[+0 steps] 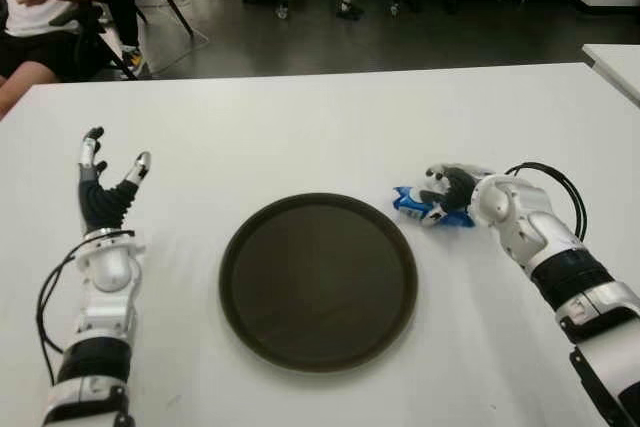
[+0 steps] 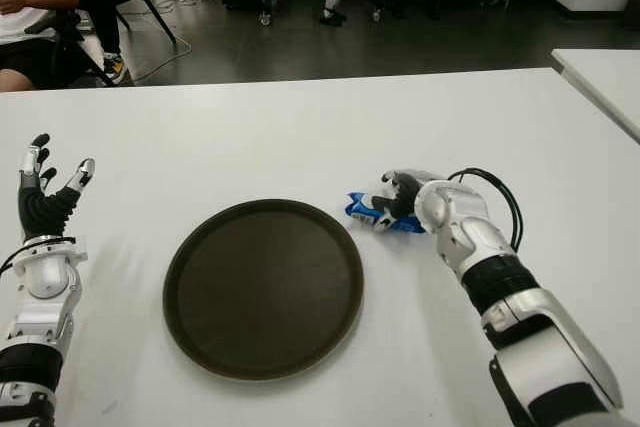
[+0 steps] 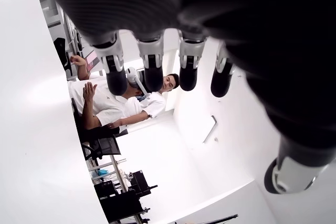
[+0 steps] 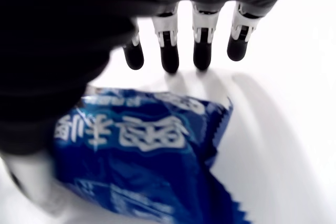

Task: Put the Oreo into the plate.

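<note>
Clearly the task is only starting: the blue crinkled Oreo packet (image 1: 420, 206) lies on the white table (image 1: 300, 127), just beside the round dark plate (image 1: 318, 281) at its 2 o'clock. The right hand (image 1: 452, 191) covers it, fingers extended beyond the packet, not visibly closed; whether the thumb grips it is hidden. The left hand (image 1: 105, 182), at the plate's 9 o'clock, is wide open.

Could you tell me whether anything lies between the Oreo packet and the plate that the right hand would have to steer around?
Nothing visible does. The Oreo packet lies on the white table just off the plate rim, on the robot's right, with only bare table between them. The right hand is already over the packet; the left hand shows left of the plate.
</note>
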Tool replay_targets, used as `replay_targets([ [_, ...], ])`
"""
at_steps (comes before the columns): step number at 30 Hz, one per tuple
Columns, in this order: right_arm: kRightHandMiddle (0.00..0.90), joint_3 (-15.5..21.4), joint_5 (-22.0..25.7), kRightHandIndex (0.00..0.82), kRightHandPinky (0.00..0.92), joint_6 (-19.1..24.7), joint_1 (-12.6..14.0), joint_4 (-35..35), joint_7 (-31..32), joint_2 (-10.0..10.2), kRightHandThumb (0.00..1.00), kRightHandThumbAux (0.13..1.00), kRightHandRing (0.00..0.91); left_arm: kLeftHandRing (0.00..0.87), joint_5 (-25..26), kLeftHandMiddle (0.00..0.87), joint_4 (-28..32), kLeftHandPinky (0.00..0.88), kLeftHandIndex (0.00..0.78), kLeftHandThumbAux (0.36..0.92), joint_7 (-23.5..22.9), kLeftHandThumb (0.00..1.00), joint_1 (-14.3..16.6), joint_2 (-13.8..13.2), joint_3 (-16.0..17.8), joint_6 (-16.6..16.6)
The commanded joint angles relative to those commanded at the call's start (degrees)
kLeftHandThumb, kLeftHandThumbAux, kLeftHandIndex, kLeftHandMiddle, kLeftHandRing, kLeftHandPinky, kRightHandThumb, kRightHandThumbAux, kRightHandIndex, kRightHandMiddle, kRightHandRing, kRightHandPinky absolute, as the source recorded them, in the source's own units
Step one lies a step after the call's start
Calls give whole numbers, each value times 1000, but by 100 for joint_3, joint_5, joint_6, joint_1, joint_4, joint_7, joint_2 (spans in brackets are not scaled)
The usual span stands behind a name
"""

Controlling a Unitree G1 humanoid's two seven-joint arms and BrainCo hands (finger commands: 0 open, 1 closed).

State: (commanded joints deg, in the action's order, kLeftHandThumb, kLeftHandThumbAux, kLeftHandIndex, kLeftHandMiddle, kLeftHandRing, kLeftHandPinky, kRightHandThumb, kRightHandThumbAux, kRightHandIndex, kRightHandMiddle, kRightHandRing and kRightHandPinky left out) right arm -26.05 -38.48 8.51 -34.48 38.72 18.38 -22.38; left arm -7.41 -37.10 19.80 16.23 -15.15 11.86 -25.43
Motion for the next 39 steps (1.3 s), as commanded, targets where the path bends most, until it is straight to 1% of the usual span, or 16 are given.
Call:
replay_targets([
  [1, 232, 10, 4, 338, 72, -9, 4, 15, -60, 12, 467, 724, 184, 0, 0, 0, 0, 0, 16, 595, 0, 0, 0, 0, 0, 0],
  [2, 245, 15, 8, 367, 104, -15, 4, 27, -97, 19, 544, 726, 204, 0, 0, 0, 0, 0, 16, 595, 0, 0, 0, 0, 0, 0],
  [3, 254, 30, 13, 385, 125, -8, 9, 42, -162, 37, 593, 727, 218, 0, 0, 0, 0, 0, 16, 595, 0, 0, 0, 0, 0, 0],
  [4, 265, 46, 18, 392, 155, 11, 12, 61, -227, 60, 612, 727, 236, 0, 0, 0, 0, 0, 16, 595, 0, 0, 0, 0, 0, 0],
  [5, 293, 58, 23, 403, 204, 31, 10, 87, -277, 82, 639, 727, 280, 0, 0, 0, 0, 0, 16, 595, 0, 0, 0, 0, 0, 0],
  [6, 341, 64, 28, 410, 264, 43, 7, 108, -310, 96, 657, 727, 340, 0, 0, 0, 1, 0, 16, 595, 0, 0, 0, 0, 0, 0],
  [8, 393, 67, 32, 416, 312, 41, -5, 170, -376, 120, 673, 727, 396, 0, 0, 0, 1, 0, 16, 595, 0, 0, 0, 0, 0, 0],
  [11, 443, 73, 34, 420, 339, 11, -13, 231, -446, 132, 685, 726, 435, 0, 0, 0, 1, 0, 16, 595, 0, 0, 0, 0, 0, 1],
  [13, 459, 74, 33, 421, 345, -2, -17, 253, -468, 134, 688, 726, 442, 0, 0, 0, 1, 0, 16, 595, 0, 0, 0, 0, 0, 1],
  [15, 477, 78, 35, 422, 372, -13, -22, 270, -472, 135, 690, 725, 455, 0, 0, 0, 1, 0, 16, 595, 0, 0, 0, 0, 0, 1],
  [19, 483, 89, 49, 422, 382, -30, -39, 299, -441, 137, 691, 726, 458, 0, 0, 0, 1, 0, 16, 595, 0, 0, 0, 0, 0, 1],
  [25, 503, 105, 89, 421, 453, 10, -62, 323, -377, 147, 691, 728, 499, 0, 0, 0, 1, 0, 16, 595, 0, 0, 0, 0, 0, 1],
  [39, 510, 105, 181, 421, 507, 102, -56, 270, -385, 145, 691, 730, 529, 0, 5, 0, -7, 0, 16, 595, -6, 0, 1, -6, 4, -3],
])
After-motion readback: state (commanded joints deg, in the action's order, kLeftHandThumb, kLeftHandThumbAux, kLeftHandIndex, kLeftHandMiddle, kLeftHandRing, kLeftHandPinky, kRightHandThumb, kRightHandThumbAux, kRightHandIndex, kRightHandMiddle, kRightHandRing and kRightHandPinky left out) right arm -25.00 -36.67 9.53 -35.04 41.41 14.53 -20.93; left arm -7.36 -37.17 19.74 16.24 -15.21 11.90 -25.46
